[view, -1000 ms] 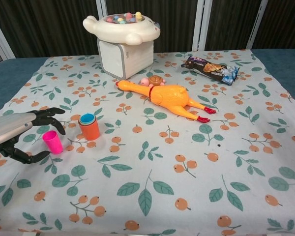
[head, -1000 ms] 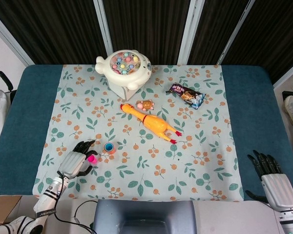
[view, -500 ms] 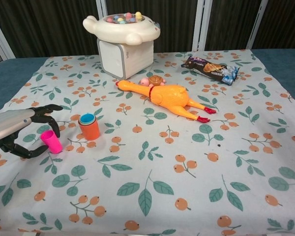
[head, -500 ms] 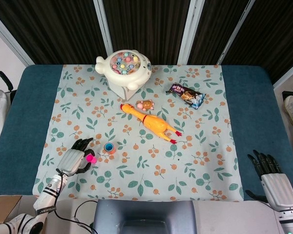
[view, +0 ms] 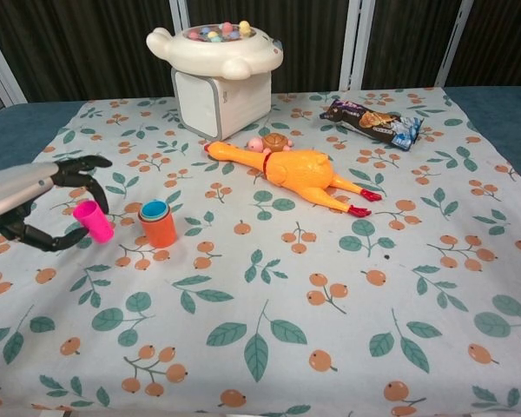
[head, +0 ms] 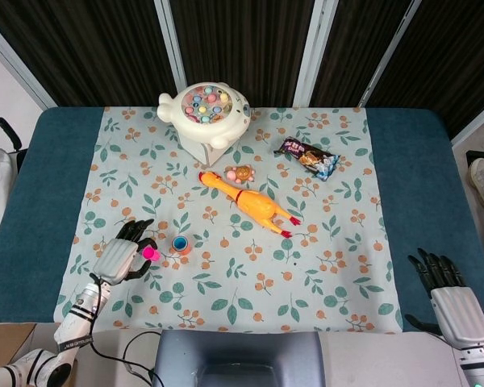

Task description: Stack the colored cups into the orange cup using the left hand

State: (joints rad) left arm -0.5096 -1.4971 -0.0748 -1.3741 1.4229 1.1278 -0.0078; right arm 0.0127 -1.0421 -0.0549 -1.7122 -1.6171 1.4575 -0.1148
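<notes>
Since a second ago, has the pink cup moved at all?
Yes. In the chest view the pink cup, held by the left hand, has risen off the cloth and tilted, now level with the orange cup beside it, no longer standing below and left of it.

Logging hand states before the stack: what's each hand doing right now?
Left hand: holds the pink cup, lifted beside the orange cup.
Right hand: open, holding nothing.

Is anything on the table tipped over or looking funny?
Nothing is spilled or broken. The only tilted thing is the pink cup, which leans because the left hand holds it up off the cloth, beside the orange cup. The rubber chicken lies on its side, as such a toy would.
</notes>
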